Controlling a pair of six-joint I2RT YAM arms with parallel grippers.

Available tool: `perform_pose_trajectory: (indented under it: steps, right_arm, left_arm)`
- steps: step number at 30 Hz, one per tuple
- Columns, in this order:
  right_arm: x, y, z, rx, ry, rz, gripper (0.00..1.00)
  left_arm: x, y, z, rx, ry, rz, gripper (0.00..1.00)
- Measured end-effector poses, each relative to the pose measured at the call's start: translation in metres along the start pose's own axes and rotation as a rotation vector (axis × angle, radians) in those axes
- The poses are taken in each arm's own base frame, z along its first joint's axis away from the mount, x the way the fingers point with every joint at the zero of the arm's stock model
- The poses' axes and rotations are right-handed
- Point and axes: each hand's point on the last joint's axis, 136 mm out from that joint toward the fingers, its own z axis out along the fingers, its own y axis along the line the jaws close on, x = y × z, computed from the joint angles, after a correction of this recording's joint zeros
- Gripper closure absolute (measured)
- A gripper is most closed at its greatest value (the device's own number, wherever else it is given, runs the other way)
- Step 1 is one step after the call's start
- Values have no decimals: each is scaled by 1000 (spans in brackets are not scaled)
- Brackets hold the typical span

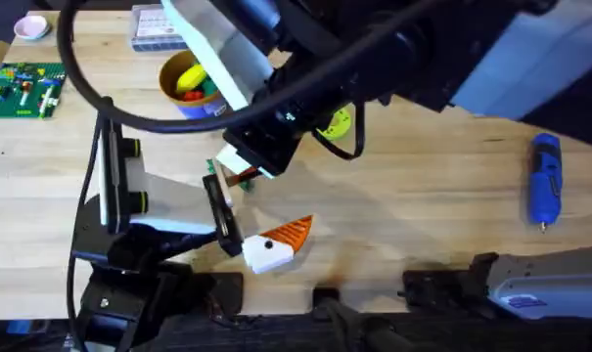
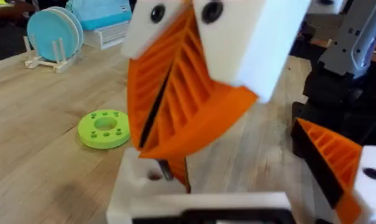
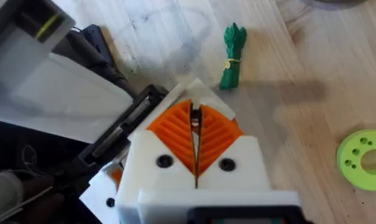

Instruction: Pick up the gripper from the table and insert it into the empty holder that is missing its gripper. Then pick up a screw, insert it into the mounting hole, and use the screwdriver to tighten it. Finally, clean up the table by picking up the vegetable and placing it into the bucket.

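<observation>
2 fingers [image 3: 174, 134] of the right gripper [image 3: 196, 124] are pressed together above the bench [image 3: 287, 118], the vegetable [image 3: 232, 56] lying nearby, the screwdriver [image 1: 545, 181] well apart

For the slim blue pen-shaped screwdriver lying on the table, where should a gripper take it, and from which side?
Grip the slim blue pen-shaped screwdriver around mid-body, descending from above with fingers across its width. It lies flat, lengthwise away from the bases, metal bit toward them, with bare wooden table on both sides.

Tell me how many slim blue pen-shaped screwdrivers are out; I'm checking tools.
1. The slim blue pen-shaped screwdriver lies on the wooden table's right side; the raised arm may hide others.
</observation>
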Motion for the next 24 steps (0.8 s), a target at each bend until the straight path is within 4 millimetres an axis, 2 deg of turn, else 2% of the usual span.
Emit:
perform_pose_trajectory:
  steps: [24]
  right_arm:
    - [-2, -6, -1, 33, -5, -8, 995]
  left_arm:
    - [0, 0, 0, -1, 0, 1, 8]
